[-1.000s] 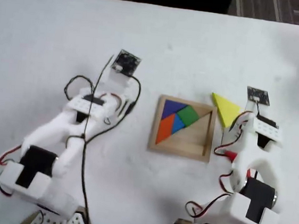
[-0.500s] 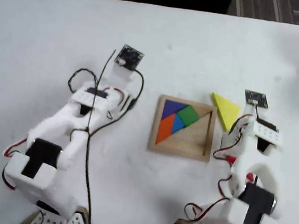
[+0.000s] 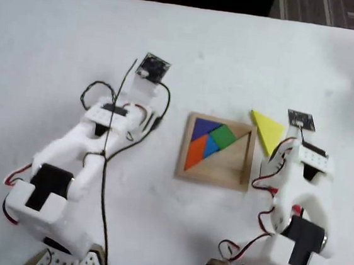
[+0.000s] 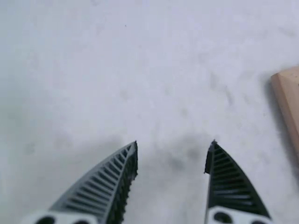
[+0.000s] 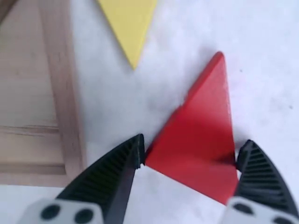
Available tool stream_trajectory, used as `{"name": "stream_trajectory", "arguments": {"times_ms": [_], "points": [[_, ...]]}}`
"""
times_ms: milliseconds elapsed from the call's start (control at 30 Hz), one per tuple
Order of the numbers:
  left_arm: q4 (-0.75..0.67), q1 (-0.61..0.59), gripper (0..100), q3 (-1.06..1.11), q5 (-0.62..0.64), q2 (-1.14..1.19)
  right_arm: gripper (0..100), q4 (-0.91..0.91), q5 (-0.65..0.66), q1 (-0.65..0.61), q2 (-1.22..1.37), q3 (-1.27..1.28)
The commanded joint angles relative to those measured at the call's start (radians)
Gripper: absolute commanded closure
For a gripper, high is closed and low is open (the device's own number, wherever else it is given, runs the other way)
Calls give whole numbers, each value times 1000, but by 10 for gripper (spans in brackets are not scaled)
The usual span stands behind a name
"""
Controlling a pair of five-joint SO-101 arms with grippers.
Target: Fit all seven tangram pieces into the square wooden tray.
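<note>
Tray: square wooden tray [image 3: 213,180] sits mid-table btwn the two arms, so either one can reach it.
Inside: purple triangle piece [image 3: 204,128], green piece [image 3: 223,136], orange piece [image 3: 194,152] and small blue piece [image 3: 211,147] are packed tight in the half nearer the left arm. Other half looks plain wood; can't tell if that's bare floor or unpainted pcs.
Outside: yellow triangle piece [image 3: 267,129] lies flat on the white table [image 3: 60,38], just beside the tray's far right corner. Red triangle piece [image 5: 201,135] lies flat on the table near the tray's right rim, close to the yellow but apart.
R side: right gripper [image 5: 191,151] is low over the red triangle, jaws spread wide w/ one tip at each edge, straddling it. Reads as lined up for a pinch; nothing is lifted.
L side: left gripper [image 4: 173,149] has jaws apart w/ nothing btwn them, over bare table near a tray corner. Out of your way there.
Step (my read): you're at the grasp on red; yellow comes after.
Watch: the piece is thin and flat, so the tips may push it instead of gripping. Mind the tray rim alongside.
</note>
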Motion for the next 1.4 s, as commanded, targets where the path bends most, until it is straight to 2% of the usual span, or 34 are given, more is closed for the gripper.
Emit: {"name": "stream_trajectory", "arguments": {"times_ms": [0,400,733,933,1167,1367], "points": [[5,-8,762,-57,-5,-4,690,21,15,7,7,-55],[6,-8,762,-57,-6,-4,690,39,46,5,-4,-54],[6,-8,759,-57,-11,-4,689,-7,97,12,-196,137],[8,-8,759,-57,-11,-5,690,-19,92,13,-122,75],[8,-8,759,-57,-11,-5,690,51,57,15,24,-66],[8,-8,759,-57,-11,-5,782,58,51,45,27,-68]]}}
